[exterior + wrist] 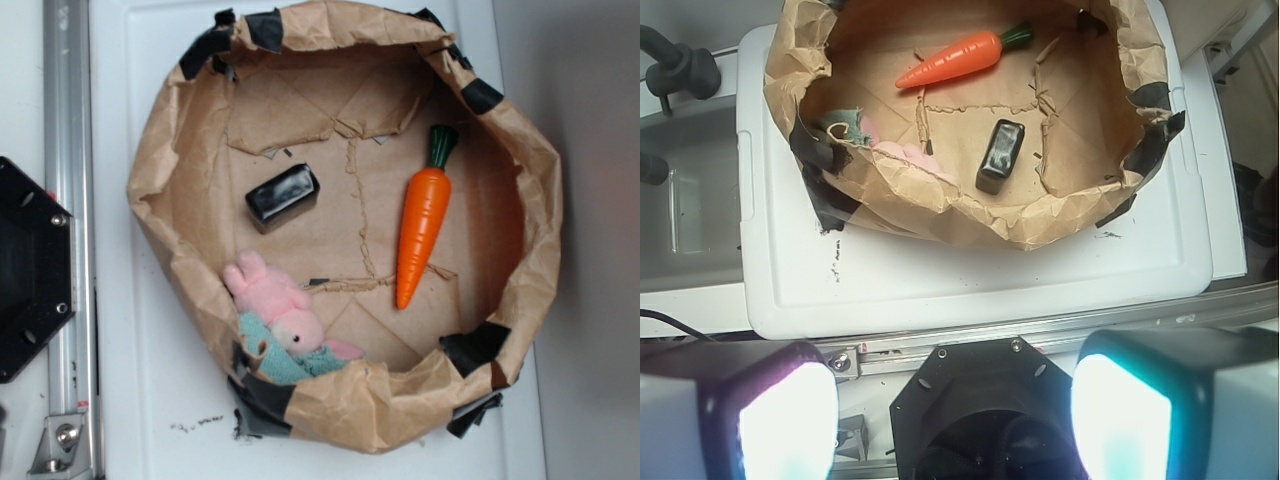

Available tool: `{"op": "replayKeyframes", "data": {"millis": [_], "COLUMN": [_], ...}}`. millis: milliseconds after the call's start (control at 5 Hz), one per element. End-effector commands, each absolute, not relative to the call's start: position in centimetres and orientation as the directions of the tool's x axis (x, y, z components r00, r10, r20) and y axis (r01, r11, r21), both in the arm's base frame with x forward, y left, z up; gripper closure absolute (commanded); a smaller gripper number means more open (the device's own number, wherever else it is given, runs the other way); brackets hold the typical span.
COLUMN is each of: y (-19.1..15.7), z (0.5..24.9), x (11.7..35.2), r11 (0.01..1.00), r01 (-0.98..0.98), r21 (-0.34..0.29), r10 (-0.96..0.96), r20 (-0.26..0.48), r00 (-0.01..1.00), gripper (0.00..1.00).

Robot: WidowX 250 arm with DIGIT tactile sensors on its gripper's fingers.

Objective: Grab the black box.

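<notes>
The black box (283, 196) is a small glossy block lying on the floor of a crumpled brown paper basket (160, 160), left of centre. In the wrist view the black box (1000, 155) lies inside the basket (940, 205), well ahead of my gripper (952, 420). My gripper is open, its two bright fingertips wide apart at the bottom edge, with nothing between them. It hangs over the robot's own base, off the white tray. The exterior view does not show the gripper.
An orange carrot (423, 228) lies right of the box. A pink plush bunny (285, 310) rests against the near basket wall. The basket stands on a white tray (140, 400). A flat black hexagonal plate (30, 270) and a metal rail (68, 200) lie left.
</notes>
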State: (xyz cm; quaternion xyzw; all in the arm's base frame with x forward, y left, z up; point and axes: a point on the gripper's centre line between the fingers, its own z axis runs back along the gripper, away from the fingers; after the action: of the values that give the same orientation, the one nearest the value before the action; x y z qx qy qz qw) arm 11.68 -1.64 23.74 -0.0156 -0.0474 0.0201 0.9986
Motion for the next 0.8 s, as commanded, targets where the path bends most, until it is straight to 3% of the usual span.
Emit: {"op": "replayKeyframes", "data": {"millis": [0, 200, 600], "y": [-1.6, -0.8, 0.1], "z": [23.7, 24.1, 20.9], "x": [11.7, 15.6, 22.3], "r11": [0.999, 0.992, 0.968], "r01": [-0.039, -0.121, -0.247], "r21": [-0.033, -0.046, -0.052], "r10": [0.042, 0.126, 0.253], "r20": [0.094, 0.138, 0.167], "r00": [0.995, 0.982, 0.953], "gripper": [0.0, 0.0, 0.0]}}
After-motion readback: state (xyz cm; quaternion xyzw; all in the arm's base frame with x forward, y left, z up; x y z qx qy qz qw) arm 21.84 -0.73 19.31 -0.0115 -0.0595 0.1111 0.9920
